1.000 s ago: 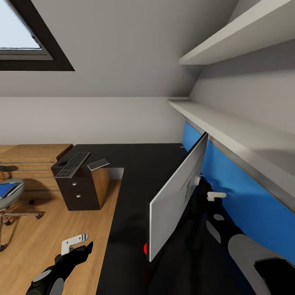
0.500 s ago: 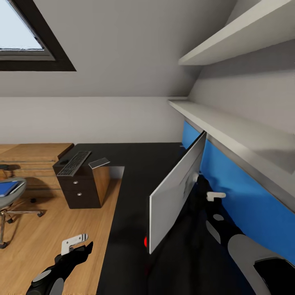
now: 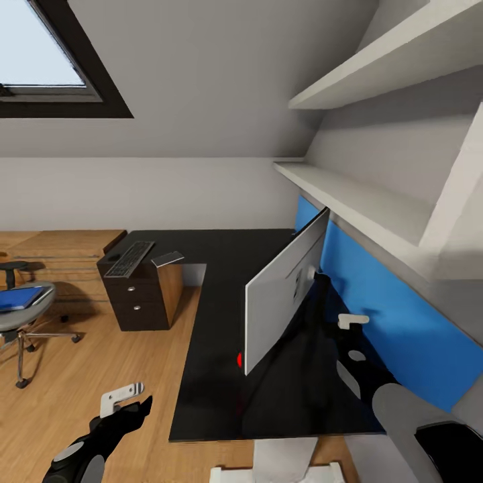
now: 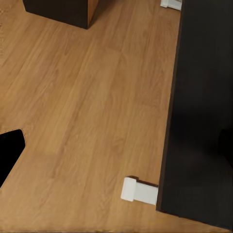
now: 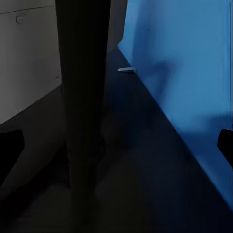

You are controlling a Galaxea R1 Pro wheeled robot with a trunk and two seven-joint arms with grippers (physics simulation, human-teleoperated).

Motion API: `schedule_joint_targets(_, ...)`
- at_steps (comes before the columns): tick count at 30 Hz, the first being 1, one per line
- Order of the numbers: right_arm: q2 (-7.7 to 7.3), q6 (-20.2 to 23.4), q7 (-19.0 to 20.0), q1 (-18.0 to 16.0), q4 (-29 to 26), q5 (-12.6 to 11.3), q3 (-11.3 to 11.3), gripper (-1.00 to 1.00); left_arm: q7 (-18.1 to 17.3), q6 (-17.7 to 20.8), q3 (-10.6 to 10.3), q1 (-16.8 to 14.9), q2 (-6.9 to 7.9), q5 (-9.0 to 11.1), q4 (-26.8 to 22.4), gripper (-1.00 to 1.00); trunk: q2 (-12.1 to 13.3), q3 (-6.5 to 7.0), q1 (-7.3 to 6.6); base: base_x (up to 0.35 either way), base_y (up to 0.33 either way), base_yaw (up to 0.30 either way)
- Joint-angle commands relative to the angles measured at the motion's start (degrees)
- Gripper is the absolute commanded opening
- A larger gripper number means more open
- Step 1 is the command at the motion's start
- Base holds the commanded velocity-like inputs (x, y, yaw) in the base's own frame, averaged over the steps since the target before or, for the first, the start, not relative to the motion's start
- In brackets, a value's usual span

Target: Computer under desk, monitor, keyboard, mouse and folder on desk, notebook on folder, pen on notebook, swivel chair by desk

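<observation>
Monitor stands tilted on the surface, looking top-heavy and fragile, best gripped by its neck, where right fingers reach, their spread unclear; left fingers hang empty.

The left gripper hangs low on the near left. The right gripper reaches forward on the right.

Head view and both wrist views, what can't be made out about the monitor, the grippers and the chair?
- Monitor front: head view shows its grey-white back.
- Monitor base: hidden in shadow.
- Right gripper jaws: lost against the dark desk; open or shut unclear.
- Left gripper: plainly visible, empty.
- Swivel chair: cut by the head view's edge; folder partly cropped.
</observation>
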Motion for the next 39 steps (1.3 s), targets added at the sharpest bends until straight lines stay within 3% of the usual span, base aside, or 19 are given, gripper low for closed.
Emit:
schedule_joint_targets(1,0.02,-0.20,-0.23,-0.05,-0.03,-0.59,0.51,1.00,0.47,0.19,-0.05,-0.02,0.03,0.61,-0.07,1.00,-0.07,-0.08,-0.02,-0.328,0.082,0.000)
schedule_joint_targets(4,0.56,-0.07,-0.33,-0.05,-0.26,-0.70,0.62,1.00,0.47,0.15,-0.05,-0.02,0.03,0.61,-0.03,1.00,-0.07,-0.08,-0.02,-0.314,0.137,0.000)
schedule_joint_targets(5,2.02,0.07,-0.52,-0.05,-0.52,-0.65,0.59,1.00,0.47,0.14,-0.05,-0.02,0.03,0.61,-0.01,1.00,-0.07,-0.08,-0.02,-0.266,0.157,0.000)
schedule_joint_targets(7,3.41,0.21,-0.94,-0.05,-0.73,-0.56,0.59,1.00,0.48,0.09,-0.05,-0.02,0.03,0.61,-0.01,1.00,-0.07,-0.08,-0.02,-0.170,0.096,0.000)
schedule_joint_targets(8,7.26,3.16,-7.32,-0.05,-1.43,-0.40,0.64,1.00,0.54,-0.01,-0.04,-0.02,0.09,0.60,0.00,1.00,-0.07,-0.08,-0.02,-0.025,0.014,0.000)
schedule_joint_targets(12,10.55,5.67,-14.82,0.24,-3.42,1.78,0.64,1.00,0.57,-0.08,0.00,-0.02,0.09,0.60,0.01,1.00,-0.07,-0.08,-0.02,-0.011,0.006,0.000)
schedule_joint_targets(13,11.83,6.62,-18.74,1.44,-5.63,4.75,0.65,1.00,0.59,-0.11,-0.03,-0.02,0.11,0.60,0.02,1.00,-0.07,-0.08,-0.02,-0.003,0.002,0.000)
schedule_joint_targets(16,12.61,7.96,-20.90,3.37,-8.48,6.66,0.64,1.00,0.59,-0.13,-0.04,-0.02,0.09,0.60,0.05,1.00,-0.07,-0.08,-0.02,-0.002,0.001,0.000)
schedule_joint_targets(18,13.00,12.77,-22.10,6.98,-16.37,7.87,0.56,1.00,0.61,-0.13,-0.04,-0.02,0.08,0.60,0.04,1.00,-0.07,-0.08,-0.02,0.000,0.000,0.000)
schedule_joint_targets(27,13.00,24.90,-22.49,18.82,-40.09,8.34,0.49,1.00,0.56,-0.17,-0.05,-0.02,0.03,0.60,0.14,1.00,-0.07,-0.08,-0.02,-0.009,0.010,0.000)
schedule_joint_targets(31,13.05,26.05,-22.37,20.77,-42.33,8.32,0.94,1.00,0.62,-0.21,0.01,-0.02,0.09,0.60,0.18,1.00,-0.07,-0.08,-0.02,-0.112,0.195,0.000)
schedule_joint_targets(35,13.07,26.21,-22.46,21.92,-43.16,8.37,5.01,1.00,0.64,-0.22,0.01,-0.02,0.07,0.60,0.31,1.00,-0.07,-0.08,-0.02,-0.146,0.284,0.000)
schedule_joint_targets(39,13.07,26.23,-22.49,22.13,-43.28,8.34,6.10,1.00,0.64,-0.22,0.01,-0.02,0.08,0.60,0.34,1.00,-0.07,-0.08,-0.02,-0.149,0.302,0.000)
